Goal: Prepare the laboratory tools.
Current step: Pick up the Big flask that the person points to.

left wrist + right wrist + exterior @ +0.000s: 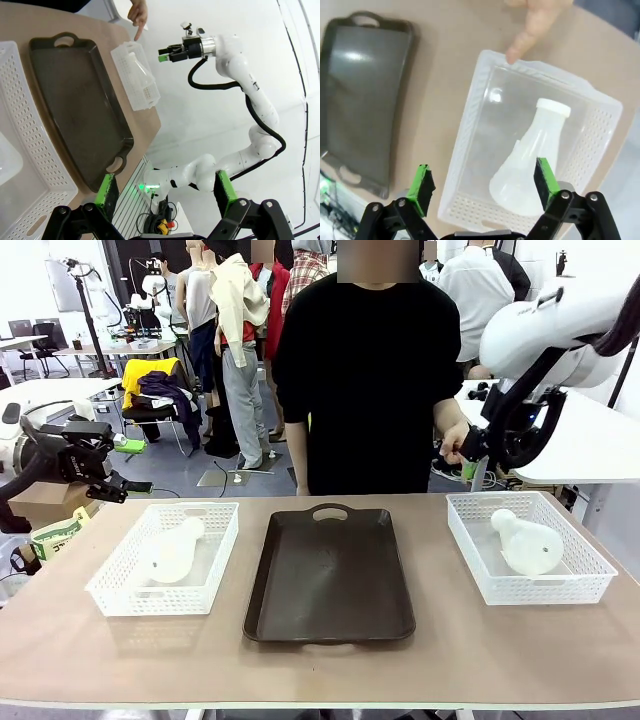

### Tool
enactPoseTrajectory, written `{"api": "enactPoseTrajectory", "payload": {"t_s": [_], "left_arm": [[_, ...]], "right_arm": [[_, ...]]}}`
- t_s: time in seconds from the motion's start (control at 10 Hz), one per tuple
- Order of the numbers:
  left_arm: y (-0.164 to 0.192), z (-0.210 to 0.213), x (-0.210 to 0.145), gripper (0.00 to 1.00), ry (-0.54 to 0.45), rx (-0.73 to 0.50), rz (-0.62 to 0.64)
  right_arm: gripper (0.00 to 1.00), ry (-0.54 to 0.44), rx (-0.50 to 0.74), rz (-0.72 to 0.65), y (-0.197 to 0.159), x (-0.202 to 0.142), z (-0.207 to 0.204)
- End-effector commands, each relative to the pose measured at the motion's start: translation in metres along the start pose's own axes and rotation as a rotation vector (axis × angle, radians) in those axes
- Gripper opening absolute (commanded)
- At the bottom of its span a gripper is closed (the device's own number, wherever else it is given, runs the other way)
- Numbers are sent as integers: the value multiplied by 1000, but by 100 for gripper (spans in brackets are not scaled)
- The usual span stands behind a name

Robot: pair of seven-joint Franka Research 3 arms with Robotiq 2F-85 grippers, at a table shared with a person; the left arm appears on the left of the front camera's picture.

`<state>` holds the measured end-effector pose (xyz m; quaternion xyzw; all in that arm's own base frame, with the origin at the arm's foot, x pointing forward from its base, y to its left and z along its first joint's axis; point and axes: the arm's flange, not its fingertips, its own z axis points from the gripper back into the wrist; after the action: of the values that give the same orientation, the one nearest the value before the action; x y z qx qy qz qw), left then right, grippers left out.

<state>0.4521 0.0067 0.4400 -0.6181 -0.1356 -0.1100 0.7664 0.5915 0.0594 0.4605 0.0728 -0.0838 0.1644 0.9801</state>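
Note:
Two translucent whitish conical flasks lie on their sides, one in each white mesh basket. The left flask [175, 552] rests in the left basket [110, 585]. The right flask [528, 542] [530, 160] rests in the right basket [590, 570] [470, 130]. My left gripper [100, 480] [165, 192] hangs open beyond the table's left edge, holding nothing. My right gripper [470, 455] [482, 187] hovers open above the right basket. The person's finger [522, 42] points at that basket's far rim.
A dark brown tray [330, 575] [365, 95] lies in the middle between the baskets. The person stands at the far side, one hand [455, 445] beside my right gripper. The left wrist view looks across the tray [75, 100] to the right basket [142, 87] and right arm.

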Motion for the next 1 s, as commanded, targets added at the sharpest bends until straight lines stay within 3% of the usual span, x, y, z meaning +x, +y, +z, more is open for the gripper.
{"api": "enactPoseTrajectory", "payload": {"t_s": [0.0, 0.6, 0.9], "left_arm": [[-2, 2, 0, 100, -4, -10, -4], [-2, 2, 0, 100, -4, -10, -4], [-2, 2, 0, 100, -4, -10, -4]], "right_arm": [[100, 3, -51, -73, -1, 14, -16], [100, 24, -132, -286, -43, 7, -88], [100, 23, -162, -354, -62, 5, -103]]}}
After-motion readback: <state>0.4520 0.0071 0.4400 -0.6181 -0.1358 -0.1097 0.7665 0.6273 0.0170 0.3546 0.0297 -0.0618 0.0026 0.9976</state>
